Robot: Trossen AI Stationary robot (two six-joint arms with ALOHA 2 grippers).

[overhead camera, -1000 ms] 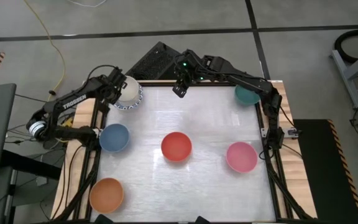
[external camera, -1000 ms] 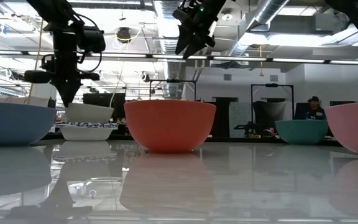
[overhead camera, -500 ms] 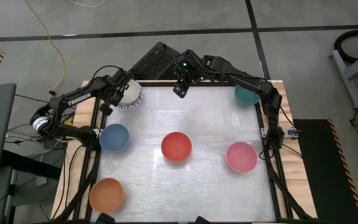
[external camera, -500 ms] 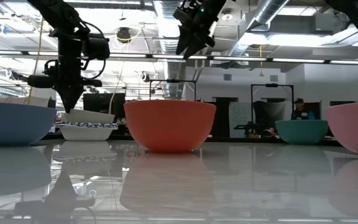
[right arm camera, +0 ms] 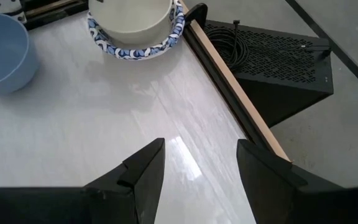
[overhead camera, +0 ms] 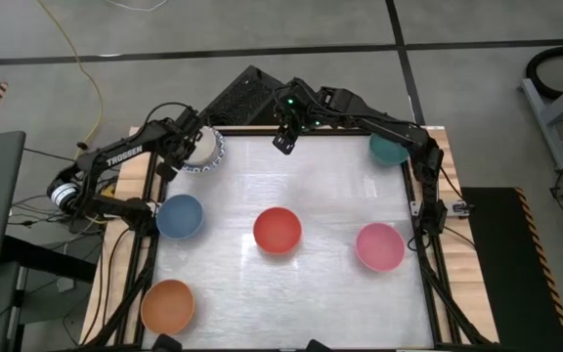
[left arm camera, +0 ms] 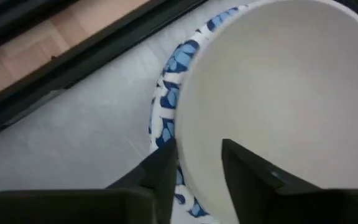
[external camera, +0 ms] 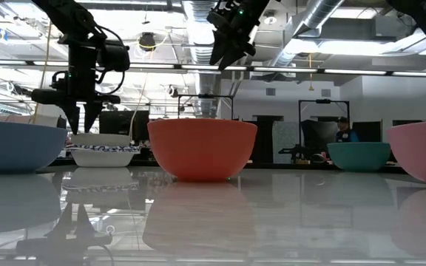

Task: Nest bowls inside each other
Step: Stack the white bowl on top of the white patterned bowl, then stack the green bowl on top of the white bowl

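A white tabletop with wooden edging sits on a grey floor. A black perforated box (cable coiled inside) lies beyond the far edge. A yellow cable crosses the floor.

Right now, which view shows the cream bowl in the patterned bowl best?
Right wrist view: cream bowl sits unobstructed inside the patterned bowl. The high view half hides it under the left gripper; the low shows its rim; left wrist crops it.

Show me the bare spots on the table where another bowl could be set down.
The widest bare stretch runs between the nested bowls under the left hand and the teal bowl, with the right hand hanging above it. Smaller free patches: between orange bowl and pink bowl, below the red bowl. The left edge, with the blue bowl, is crowded.
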